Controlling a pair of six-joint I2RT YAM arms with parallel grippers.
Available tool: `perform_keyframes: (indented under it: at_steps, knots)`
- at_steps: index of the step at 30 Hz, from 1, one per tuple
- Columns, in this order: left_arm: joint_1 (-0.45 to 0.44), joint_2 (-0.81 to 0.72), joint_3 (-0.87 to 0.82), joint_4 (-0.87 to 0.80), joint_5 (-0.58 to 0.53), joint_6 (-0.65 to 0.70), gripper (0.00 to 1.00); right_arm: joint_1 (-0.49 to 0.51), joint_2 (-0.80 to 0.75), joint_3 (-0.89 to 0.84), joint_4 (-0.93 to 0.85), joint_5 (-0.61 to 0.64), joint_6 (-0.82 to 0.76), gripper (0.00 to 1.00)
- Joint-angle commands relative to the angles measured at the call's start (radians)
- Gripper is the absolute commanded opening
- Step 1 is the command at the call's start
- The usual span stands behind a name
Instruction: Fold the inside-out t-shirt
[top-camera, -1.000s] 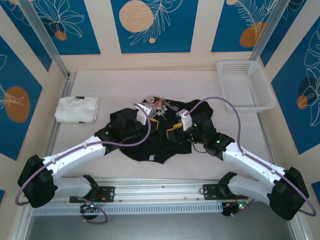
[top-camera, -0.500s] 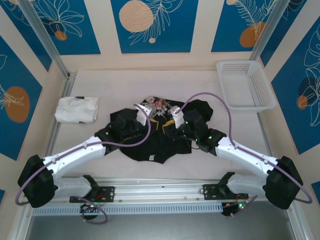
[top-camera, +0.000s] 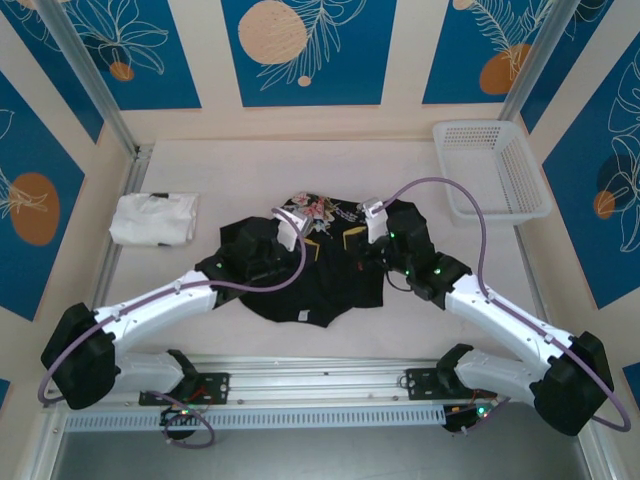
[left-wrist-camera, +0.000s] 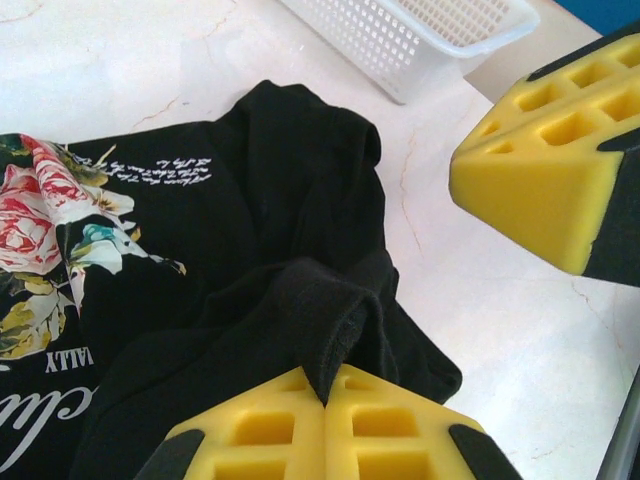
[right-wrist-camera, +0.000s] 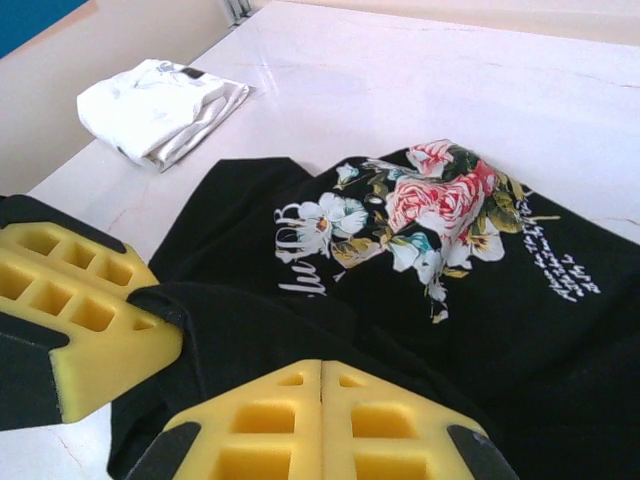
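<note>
Mid-table: t-shirt, bare table beyond far hem; basket well apart.

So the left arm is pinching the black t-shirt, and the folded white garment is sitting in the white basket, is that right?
Not quite. The folded white garment lies on the table, left of the black t-shirt; the white basket is at the far right. The top view shows it.

T-shirt lies mid-table. Folded garment on the table left of it, apart. Basket far right, well apart from both.
</note>
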Motion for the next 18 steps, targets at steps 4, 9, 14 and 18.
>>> perform_keyframes:
  at_steps: [4, 9, 14, 18]
  knots:
    - [0.008, 0.0, 0.035, 0.037, 0.027, -0.002, 0.0, 0.019, -0.025, -0.03, 0.016, -0.122, -0.039, 0.23]
    - [0.008, 0.001, 0.04, 0.035, 0.032, -0.004, 0.0, 0.046, 0.0, -0.072, 0.059, -0.09, -0.05, 0.5]
    - [0.007, 0.002, 0.043, 0.03, 0.032, -0.006, 0.0, 0.055, 0.066, -0.054, 0.105, -0.095, -0.052, 0.59]
    - [0.008, -0.002, 0.041, 0.027, 0.03, -0.009, 0.0, 0.061, 0.131, -0.027, 0.124, -0.092, -0.053, 0.59]
